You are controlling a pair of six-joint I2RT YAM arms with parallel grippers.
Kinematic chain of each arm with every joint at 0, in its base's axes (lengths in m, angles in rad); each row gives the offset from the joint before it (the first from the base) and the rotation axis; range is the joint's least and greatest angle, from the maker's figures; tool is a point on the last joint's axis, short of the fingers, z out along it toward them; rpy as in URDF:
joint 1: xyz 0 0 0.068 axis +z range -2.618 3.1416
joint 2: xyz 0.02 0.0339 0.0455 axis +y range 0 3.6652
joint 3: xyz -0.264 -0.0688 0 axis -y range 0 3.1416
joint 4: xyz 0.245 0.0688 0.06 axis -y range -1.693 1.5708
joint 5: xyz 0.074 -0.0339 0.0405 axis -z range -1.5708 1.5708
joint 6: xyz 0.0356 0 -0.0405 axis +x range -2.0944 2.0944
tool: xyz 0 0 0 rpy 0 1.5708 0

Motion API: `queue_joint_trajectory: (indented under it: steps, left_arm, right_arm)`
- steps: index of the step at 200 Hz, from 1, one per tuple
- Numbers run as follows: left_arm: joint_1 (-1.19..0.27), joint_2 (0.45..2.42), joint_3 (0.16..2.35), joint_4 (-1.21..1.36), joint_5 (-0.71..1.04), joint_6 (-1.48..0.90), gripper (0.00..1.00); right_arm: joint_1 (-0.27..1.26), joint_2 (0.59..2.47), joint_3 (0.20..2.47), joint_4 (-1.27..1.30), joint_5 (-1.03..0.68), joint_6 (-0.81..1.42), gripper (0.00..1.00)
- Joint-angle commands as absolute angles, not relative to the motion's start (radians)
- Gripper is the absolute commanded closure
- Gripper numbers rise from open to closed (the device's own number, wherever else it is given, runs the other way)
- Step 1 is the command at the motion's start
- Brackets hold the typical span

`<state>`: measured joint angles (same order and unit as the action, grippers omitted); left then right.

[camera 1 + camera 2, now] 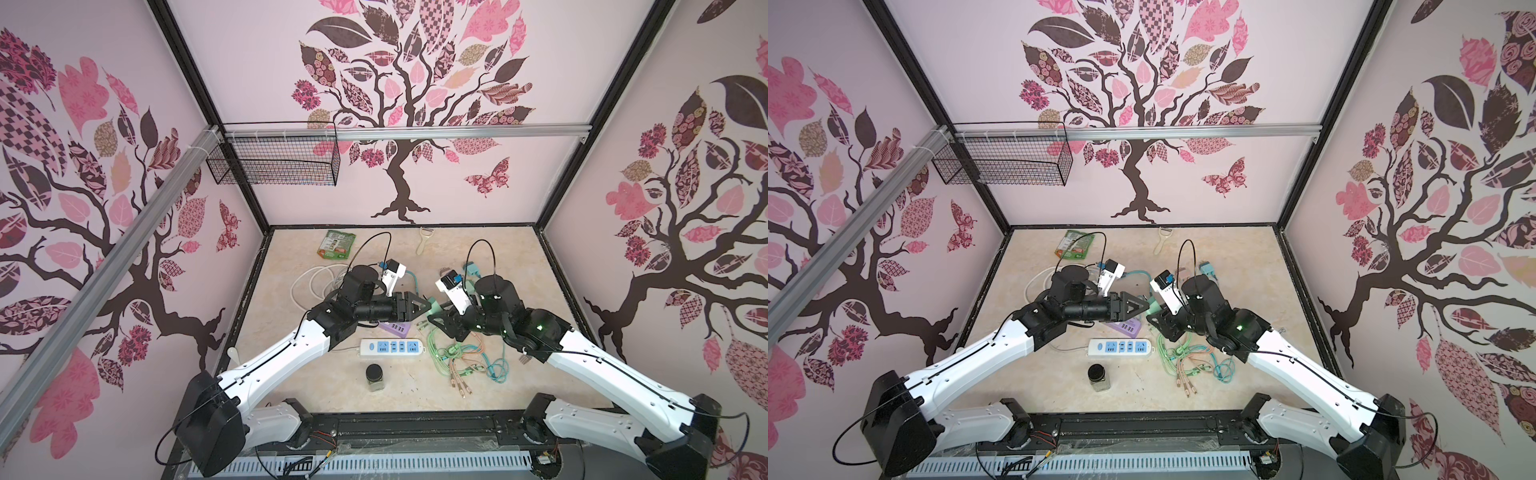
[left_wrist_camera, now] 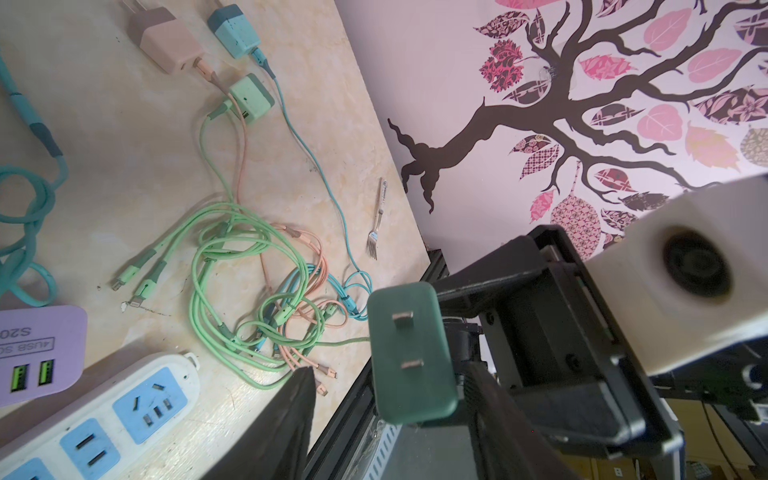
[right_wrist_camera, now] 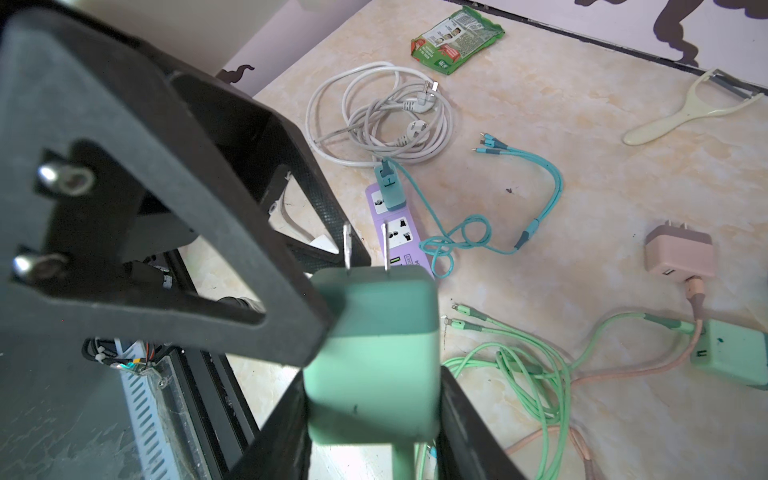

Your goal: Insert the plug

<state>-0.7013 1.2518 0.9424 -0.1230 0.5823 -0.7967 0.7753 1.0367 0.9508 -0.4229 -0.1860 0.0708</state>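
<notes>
Green-cased, raised over table centre: clamping the plug (image 3: 374, 332) in the right gripper (image 3: 374, 378), pointing its prongs and long axis toward 9 o'clock, straddling that pronged end with the left gripper (image 1: 424, 306), jaws half-parted and gripping nothing, the purple strip (image 1: 397, 328) lying at 7 o'clock.

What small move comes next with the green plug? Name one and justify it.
Probably close the left gripper fully on the green plug: its jaws straddle the dark pronged end with a gap showing, while the right gripper grips the pale end.
</notes>
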Motion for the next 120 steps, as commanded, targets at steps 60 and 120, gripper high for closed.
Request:
queue_joint_trajectory:
  steps: [60,120]
  left_arm:
    - [-0.716,1.267,0.991,-0.084,0.606,-0.813,0.65]
    - [-0.716,1.266,0.988,-0.078,0.626,-0.821,0.63]
  right_arm:
    - [0.829,1.037,0.989,-0.407,-0.098,0.044,0.77]
    - [0.829,1.035,0.985,-0.394,-0.050,0.029,0.77]
